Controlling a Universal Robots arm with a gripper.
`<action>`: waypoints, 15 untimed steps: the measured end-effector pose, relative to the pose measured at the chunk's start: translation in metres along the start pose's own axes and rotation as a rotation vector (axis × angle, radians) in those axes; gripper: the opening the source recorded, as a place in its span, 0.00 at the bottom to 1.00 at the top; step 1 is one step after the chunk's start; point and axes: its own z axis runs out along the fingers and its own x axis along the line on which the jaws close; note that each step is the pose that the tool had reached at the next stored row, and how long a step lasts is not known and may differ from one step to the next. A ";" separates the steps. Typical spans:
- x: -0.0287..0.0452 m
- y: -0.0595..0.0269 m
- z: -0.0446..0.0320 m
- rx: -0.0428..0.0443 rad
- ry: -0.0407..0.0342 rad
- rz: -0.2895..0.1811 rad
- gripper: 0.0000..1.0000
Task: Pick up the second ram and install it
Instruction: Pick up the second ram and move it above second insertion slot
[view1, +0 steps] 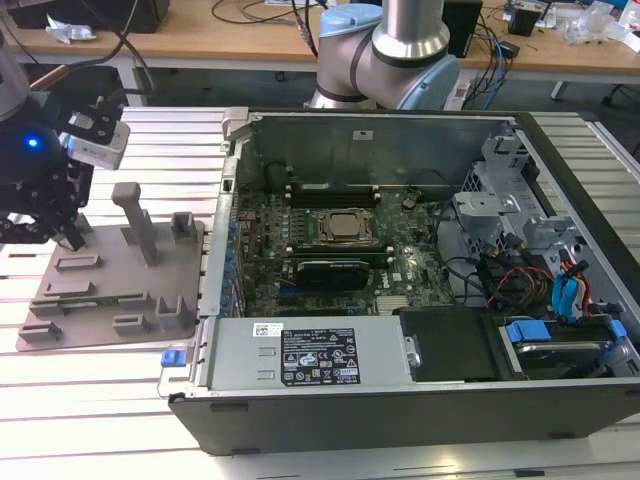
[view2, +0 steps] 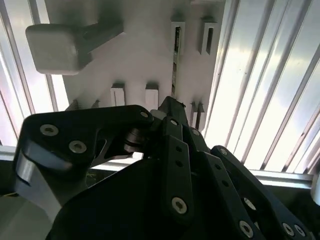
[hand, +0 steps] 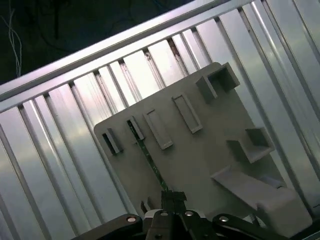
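Black linkage of my gripper (view2: 167, 102) crowds the foreground in both wrist views; its tips are drawn in narrow, all but meeting, with nothing held between them; it hangs above the grey tray (view1: 150, 285) at the exterior view's left; the second ram (hand: 148, 155) lies in its slot in that tray, a thin green strip below my tips, untouched; the open computer case (view1: 400, 405) sits just beside the tray, toward the exterior view's right.
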 end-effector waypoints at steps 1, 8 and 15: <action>0.0000 0.0000 0.0000 -0.0006 0.0011 -0.024 0.10; 0.0000 0.0000 0.0001 -0.0048 0.0093 -0.206 0.10; 0.0000 0.0000 0.0001 -0.0090 0.0173 -0.381 0.10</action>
